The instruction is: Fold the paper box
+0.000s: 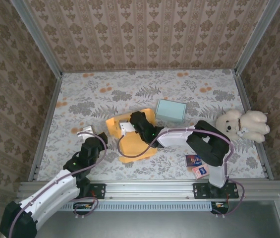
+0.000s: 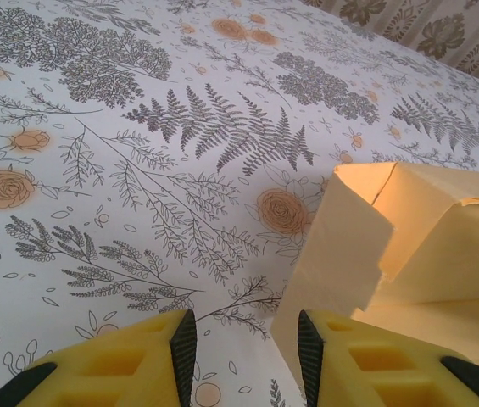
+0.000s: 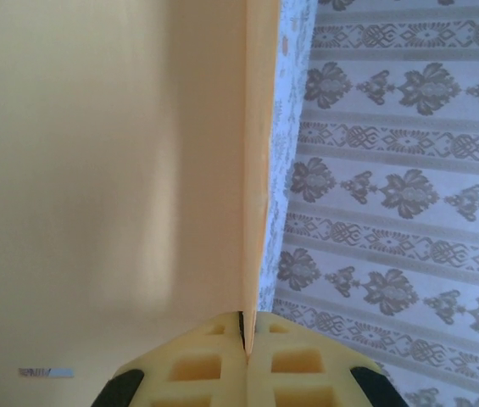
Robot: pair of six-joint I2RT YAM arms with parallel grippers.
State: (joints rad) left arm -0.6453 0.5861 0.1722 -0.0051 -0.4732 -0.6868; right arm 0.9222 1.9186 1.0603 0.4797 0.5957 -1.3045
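Near the middle of the flowered table (image 1: 105, 89) lies the yellow paper box (image 1: 136, 147). The right gripper (image 3: 243, 326) pinches its thin wall edge; the left gripper (image 2: 246, 343), jaws spread, hangs just beside it.

The paper box (image 2: 442, 229) is smooth matt card, the teddy bear (image 1: 246, 124) fluffy plush, the table cover (image 1: 130, 91) matt and printed.

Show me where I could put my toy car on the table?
The far strip between the back wall and the blue box is bare, so is the far left corner. Crowded around the paper box, teddy bear and cards.
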